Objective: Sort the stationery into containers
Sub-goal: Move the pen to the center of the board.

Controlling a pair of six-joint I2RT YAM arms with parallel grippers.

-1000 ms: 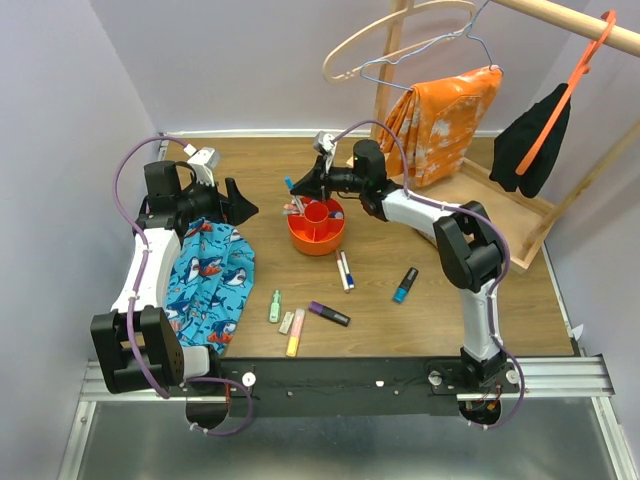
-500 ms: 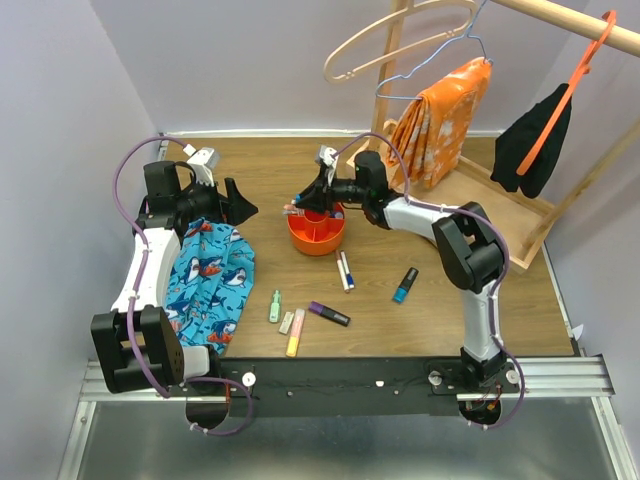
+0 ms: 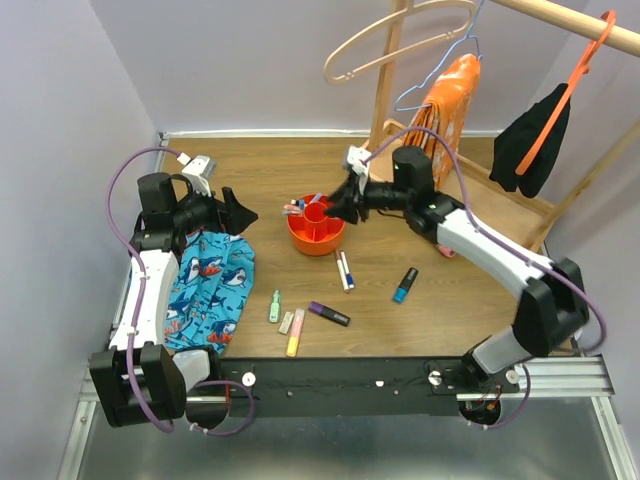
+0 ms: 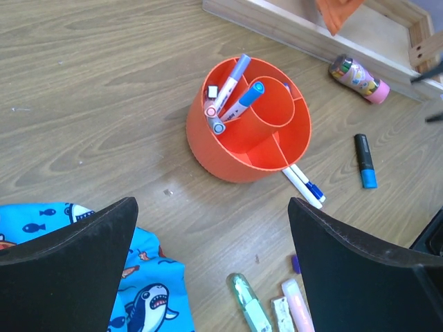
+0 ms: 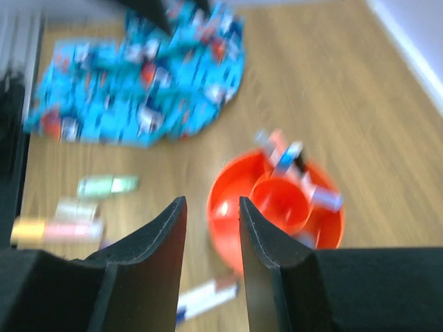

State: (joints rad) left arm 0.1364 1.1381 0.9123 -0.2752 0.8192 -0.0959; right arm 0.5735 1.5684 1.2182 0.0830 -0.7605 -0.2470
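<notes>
Stationery split: some pens stood in the round red-orange plastic bowl at frame centre, two white pens lay just below it. Right gripper moved high above the table, jaws narrowly apart and empty; left gripper gaped wide at left. Judged: widen right jaws, take one white pen across mid-barrel.

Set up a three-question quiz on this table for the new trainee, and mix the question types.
1. True or false: the left gripper is holding a pen.
2. Which lies closest to the orange bowl on the table? A) the two white pens B) the green highlighter C) the shark-print cloth
3. Fill in: the ___ gripper is nearer the bowl.

Key
1. False. It is open and empty.
2. A.
3. Right. The right gripper is well clear of the bowl's rim, but closer than the left.
</notes>
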